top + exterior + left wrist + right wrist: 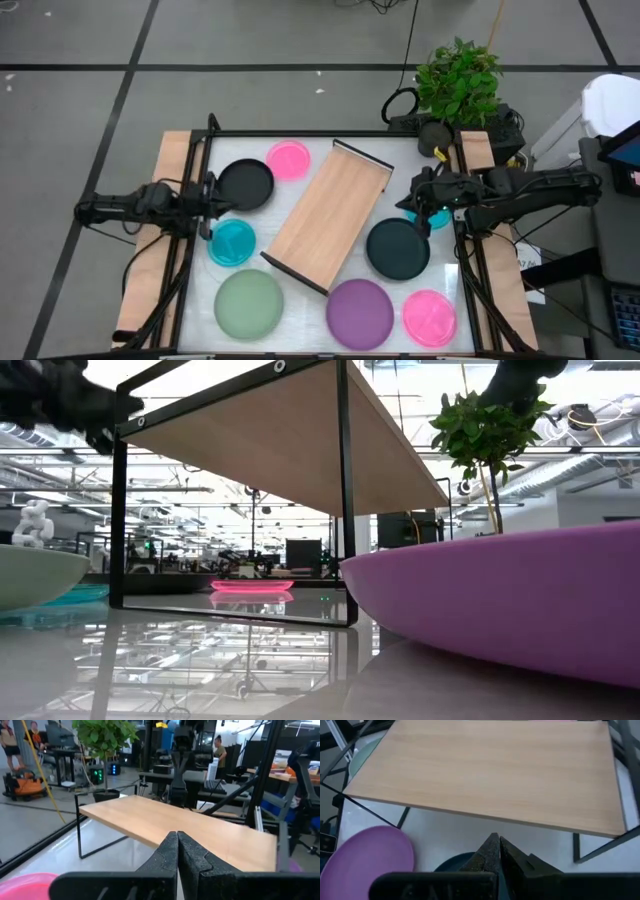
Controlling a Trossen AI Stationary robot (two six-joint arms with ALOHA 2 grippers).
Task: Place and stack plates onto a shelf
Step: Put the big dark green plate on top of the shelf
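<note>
The light-wood shelf (330, 215) stands slantwise mid-table on its black end rails. Around it, flat on the table, lie a black plate (246, 184), two pink plates (289, 159) (430, 316), a cyan plate (232, 242), a pale green plate (248, 305), a purple plate (360, 313) and a dark teal plate (397, 248). A second cyan plate (434, 218) peeks out under the right arm. My left gripper (177, 836) hovers shut by the black plate's left edge. My right gripper (496, 839) hovers shut above the teal plate's far edge. Both face the shelf and hold nothing.
A black frame (300, 134) borders the table. A potted plant (458, 80) stands beyond the far right corner. In the low view the purple plate (500, 600) fills the near right. Bare tabletop shows between the shelf and the far edge.
</note>
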